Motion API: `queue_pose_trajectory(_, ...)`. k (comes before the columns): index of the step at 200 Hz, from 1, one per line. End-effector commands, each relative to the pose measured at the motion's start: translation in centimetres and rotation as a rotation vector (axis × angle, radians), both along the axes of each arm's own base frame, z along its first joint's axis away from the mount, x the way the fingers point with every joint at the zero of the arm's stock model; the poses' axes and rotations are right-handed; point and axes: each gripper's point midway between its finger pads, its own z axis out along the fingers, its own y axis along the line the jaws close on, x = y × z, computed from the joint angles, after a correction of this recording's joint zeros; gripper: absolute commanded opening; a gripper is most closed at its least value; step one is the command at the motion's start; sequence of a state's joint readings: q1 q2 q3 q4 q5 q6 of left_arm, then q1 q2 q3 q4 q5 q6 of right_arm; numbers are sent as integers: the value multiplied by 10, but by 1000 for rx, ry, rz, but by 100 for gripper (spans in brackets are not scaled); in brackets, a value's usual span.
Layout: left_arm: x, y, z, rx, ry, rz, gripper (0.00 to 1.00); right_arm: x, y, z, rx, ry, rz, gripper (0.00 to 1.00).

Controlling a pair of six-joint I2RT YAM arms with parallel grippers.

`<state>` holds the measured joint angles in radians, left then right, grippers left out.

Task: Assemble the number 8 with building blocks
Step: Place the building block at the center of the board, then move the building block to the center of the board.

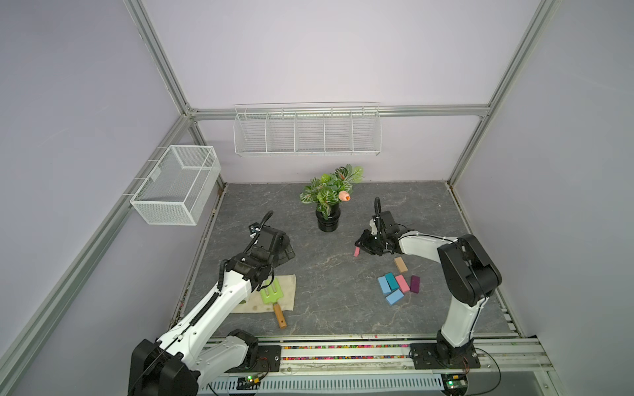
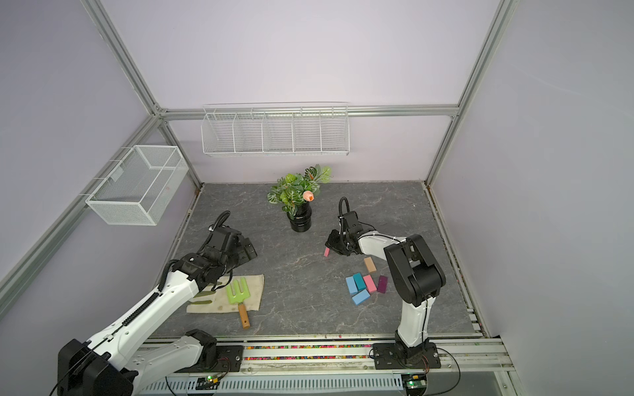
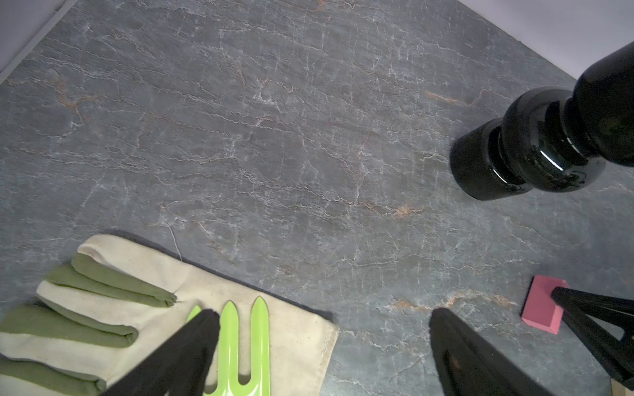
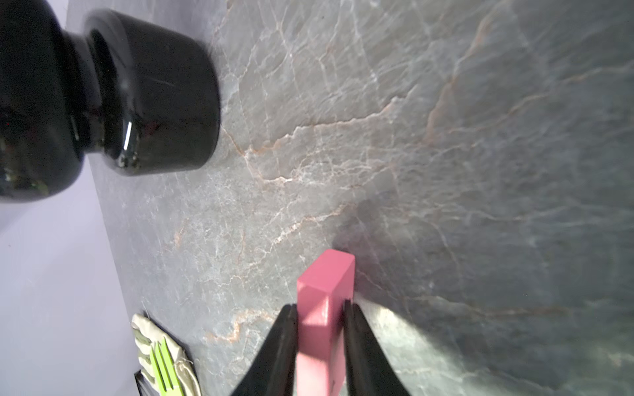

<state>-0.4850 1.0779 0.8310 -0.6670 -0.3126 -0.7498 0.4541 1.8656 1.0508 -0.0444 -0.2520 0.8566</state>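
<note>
Right claw (image 4: 319, 305): jaws narrow, one black finger lying flat against each long side of the pink block (image 4: 326, 274). The block sticks out forward past the fingertips. I see no gap on either side in the right wrist view, so I record it as gripped.

Location of the pink block: toward the middle of the desk (image 1: 326, 284), in front of the black vase (image 1: 327, 221) and well apart from the other blocks. In both top views it is tilted, with its lower end at the desk surface. From above I cannot tell whether it actually touches. In the left wrist view it sits low against the desk.

Other six blocks lie flat on the desk beside the right arm:
- tan block (image 1: 400, 264): alone, nearest the right claw.
- light blue block (image 1: 383, 286), teal block (image 1: 391, 282) and second pink block (image 1: 402, 283): side by side, long sides touching or nearly so.
- dark purple block (image 1: 415, 284): just beside the second pink block.
- second light blue block (image 1: 394, 297): laid crosswise at the near ends of the row, toward the front rail.

Left claw (image 3: 322, 312): jaws wide apart, nothing between them. It hovers over bare desk at the edge of the glove (image 3: 154, 274). The green garden fork (image 2: 237, 291) lies on the glove, with its wooden handle reaching onto the desk.
</note>
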Motion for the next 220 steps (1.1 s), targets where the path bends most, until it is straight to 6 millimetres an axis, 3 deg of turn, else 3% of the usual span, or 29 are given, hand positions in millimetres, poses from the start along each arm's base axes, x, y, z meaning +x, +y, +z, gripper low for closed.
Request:
queue_pose_trajectory(1, 0, 3, 7, 9, -25, 12, 100, -4, -6, 1, -8, 6, -46, 28)
queue_pose_trajectory(24, 1, 3, 10, 9, -28, 9, 100, -20, -22, -2, -56, 39, -92, 35)
queue_pose_trajectory(83, -2, 4, 7, 5, -30, 9, 100, -62, -54, -17, -122, 95, -146, 37)
queue_pose_trajectory(134, -4, 5, 10, -2, -41, 13, 99, -57, -51, 13, -91, -15, -112, 43)
queue_pose_trajectory(166, -4, 5, 10, -5, -44, 13, 100, -58, -52, 36, -119, -63, -98, 39)
queue_pose_trajectory(220, -4, 4, 10, -11, -42, 10, 100, -54, -41, 27, -87, -45, -69, 36)
